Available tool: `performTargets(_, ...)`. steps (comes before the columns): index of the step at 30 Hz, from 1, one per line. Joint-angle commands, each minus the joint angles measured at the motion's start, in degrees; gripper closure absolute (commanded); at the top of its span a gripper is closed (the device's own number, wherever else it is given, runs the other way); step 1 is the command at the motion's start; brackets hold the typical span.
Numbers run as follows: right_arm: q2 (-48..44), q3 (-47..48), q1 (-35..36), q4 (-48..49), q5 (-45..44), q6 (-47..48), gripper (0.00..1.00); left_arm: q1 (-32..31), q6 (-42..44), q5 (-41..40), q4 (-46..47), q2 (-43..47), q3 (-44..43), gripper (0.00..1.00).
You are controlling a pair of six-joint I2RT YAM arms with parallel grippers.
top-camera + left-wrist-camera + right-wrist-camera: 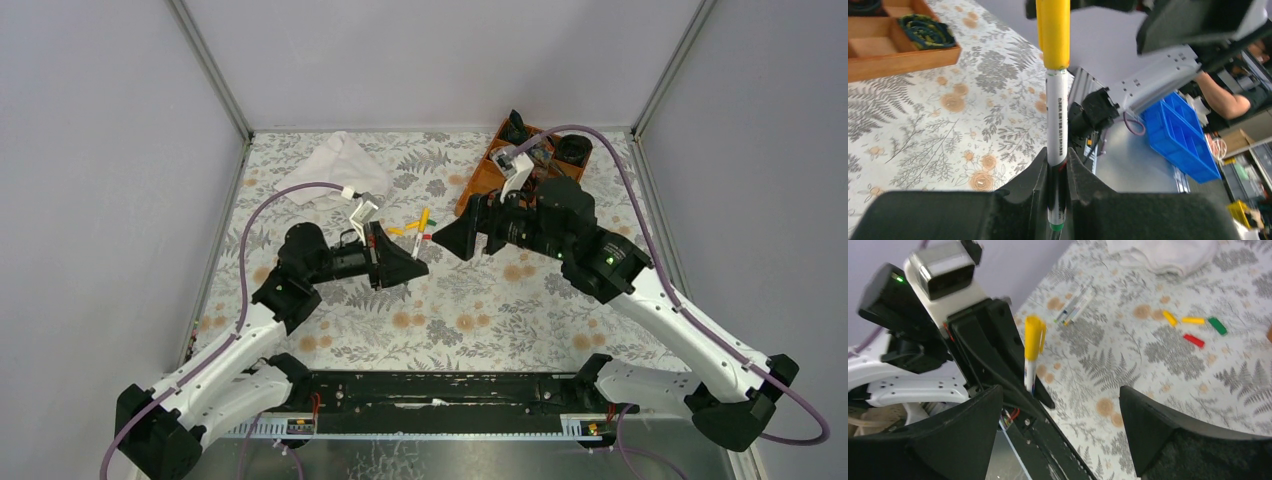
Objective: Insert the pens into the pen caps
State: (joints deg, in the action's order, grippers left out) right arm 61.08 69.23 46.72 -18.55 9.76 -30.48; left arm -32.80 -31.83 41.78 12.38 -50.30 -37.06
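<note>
The left gripper [1057, 162] pinches a white pen [1057, 120] upright at mid-frame of its wrist view, with a yellow cap [1053, 35] seated on the pen's top end. The right gripper [1060, 400] stands spread wide and empty, facing it. A red cap [1194, 340] and a green cap [1217, 325] lie at the right of the right wrist view, with spare pens [1075, 305] at upper centre.

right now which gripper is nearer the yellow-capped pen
Left. The left gripper has its jaws shut on the yellow-capped pen; the right gripper faces it with jaws open, not touching.
</note>
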Motion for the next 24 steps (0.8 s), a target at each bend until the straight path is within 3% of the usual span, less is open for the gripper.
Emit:
performTargets(1,0.0,0.4,-2.5,11.4,13.1,-0.8,0.09,0.6,2.6,10.8,7.8,1.5,0.9,1.00)
performTargets(8,1.4,-0.7,-2.6,17.4,17.3,-1.3,0.18,0.9,1.7,15.1,9.4,1.2,0.4,1.00)
performTargets(15,2.6,-2.3,-2.6,22.3,22.3,-3.3,0.33,0.8,1.4,15.8,9.7,1.1,0.5,1.00)
performTargets(19,3.4,-2.6,-2.5,22.7,23.2,-3.4,0.45,0.9,0.9,16.0,10.2,0.8,0.6,1.00)
performTargets(24,4.2,-3.5,-2.6,24.3,24.6,-3.8,0.74,0.9,0.8,16.2,10.4,0.5,0.6,1.00)
